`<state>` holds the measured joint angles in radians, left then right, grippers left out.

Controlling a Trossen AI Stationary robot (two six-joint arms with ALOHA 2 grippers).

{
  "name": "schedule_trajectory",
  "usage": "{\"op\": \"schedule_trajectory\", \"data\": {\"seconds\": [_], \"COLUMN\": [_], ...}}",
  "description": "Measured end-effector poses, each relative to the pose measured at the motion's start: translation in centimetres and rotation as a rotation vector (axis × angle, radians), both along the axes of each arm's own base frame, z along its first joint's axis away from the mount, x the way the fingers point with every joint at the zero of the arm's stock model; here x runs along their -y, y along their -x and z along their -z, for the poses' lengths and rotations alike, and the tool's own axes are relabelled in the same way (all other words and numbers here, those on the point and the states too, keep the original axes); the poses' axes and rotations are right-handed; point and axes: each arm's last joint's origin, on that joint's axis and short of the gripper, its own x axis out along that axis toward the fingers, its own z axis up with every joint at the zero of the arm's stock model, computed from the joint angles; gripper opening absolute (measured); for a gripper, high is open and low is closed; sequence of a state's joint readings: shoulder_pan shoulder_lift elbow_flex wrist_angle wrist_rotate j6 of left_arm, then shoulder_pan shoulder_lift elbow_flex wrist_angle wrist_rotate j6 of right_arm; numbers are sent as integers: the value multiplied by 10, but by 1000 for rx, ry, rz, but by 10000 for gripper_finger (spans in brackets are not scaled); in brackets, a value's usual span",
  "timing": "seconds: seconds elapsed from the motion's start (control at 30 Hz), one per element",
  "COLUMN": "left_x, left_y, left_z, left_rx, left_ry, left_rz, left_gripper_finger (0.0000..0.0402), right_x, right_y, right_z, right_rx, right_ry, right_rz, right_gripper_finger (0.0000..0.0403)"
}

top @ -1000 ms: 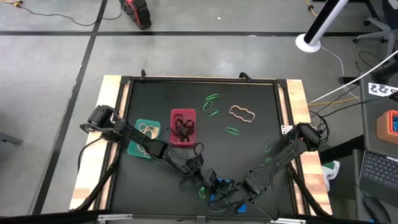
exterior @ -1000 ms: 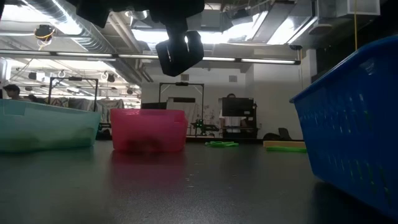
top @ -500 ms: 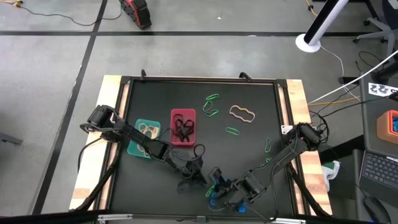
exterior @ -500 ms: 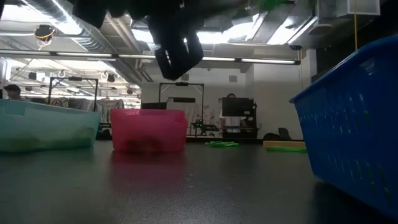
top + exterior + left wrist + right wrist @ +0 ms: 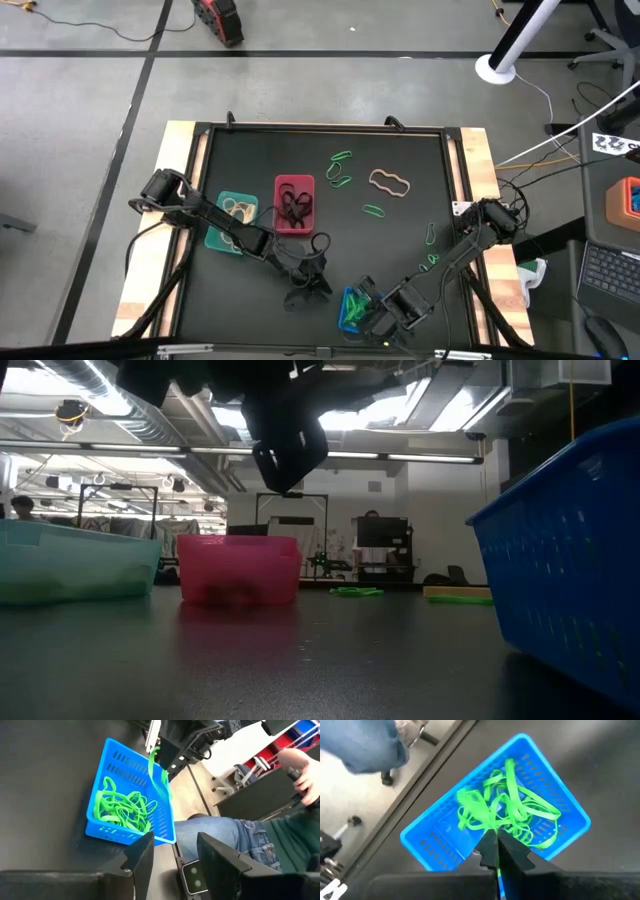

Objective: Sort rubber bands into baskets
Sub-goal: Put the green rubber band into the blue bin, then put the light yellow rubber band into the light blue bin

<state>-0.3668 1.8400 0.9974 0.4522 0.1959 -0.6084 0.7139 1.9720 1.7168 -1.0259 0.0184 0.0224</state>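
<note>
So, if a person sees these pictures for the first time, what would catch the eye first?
Most striking is the blue basket at the table's near edge, full of bright green rubber bands. The right gripper hangs just above it, shut on a green band that dangles over the basket. Farther back, the red basket holds black bands beside the teal basket, and loose green bands and a tan band lie on the dark table.

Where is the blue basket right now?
In the high view the blue basket sits at the table's near edge, right of centre, full of green rubber bands, directly under the right pincer.
</note>
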Motion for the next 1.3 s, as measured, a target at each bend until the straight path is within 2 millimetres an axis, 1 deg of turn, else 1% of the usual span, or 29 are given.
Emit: {"op": "schedule_trajectory", "data": {"seconds": [0.17, 0.27, 0.47, 0.6, 0.67, 0.73, 0.83, 0.97, 1.03, 1.17, 1.23, 1.3], "left_x": [0, 0, 0, -1, -2, -3, -4, -5, -5, -5, -6, -6], "left_y": [0, 0, 0, 2, 3, 5, 8, 11, 12, 12, 13, 13], "left_z": [0, 0, 0, -6, -14, -24, -33, -44, -47, -47, -45, -43], "left_rx": [8, 12, 19, 34, 61, 99, 138, 179, 181, 182, 174, 161], "left_ry": [-11, -17, -29, -25, -29, -34, -51, -58, -58, -64, -84, -112], "left_rz": [3, 6, 11, 13, 17, 24, 34, 33, 33, 35, 40, 40], "left_gripper_finger": [148, 148, 148, 148, 148, 148, 148, 148, 148, 148, 148, 148], "right_x": [4, 8, 13, 29, 44, 59, 81, 116, 136, 180, 203, 225], "right_y": [-3, -7, -9, -6, -4, -2, -3, -1, 2, 15, 24, 34], "right_z": [0, 0, 0, -1, -9, -19, -37, -68, -76, -79, -75, -65], "right_rx": [12, 5, -1, -84, -121, -120, -50, 59, 84, 102, 117, 120], "right_ry": [9, 0, 6, 73, 105, 130, 165, 178, 169, 143, 128, 105], "right_rz": [73, 128, 168, 225, 259, 289, 317, 373, 421, 537, 604, 669], "right_gripper_finger": [40, 73, 140, 161, 165, 165, 165, 166, 166, 166, 166, 166]}}
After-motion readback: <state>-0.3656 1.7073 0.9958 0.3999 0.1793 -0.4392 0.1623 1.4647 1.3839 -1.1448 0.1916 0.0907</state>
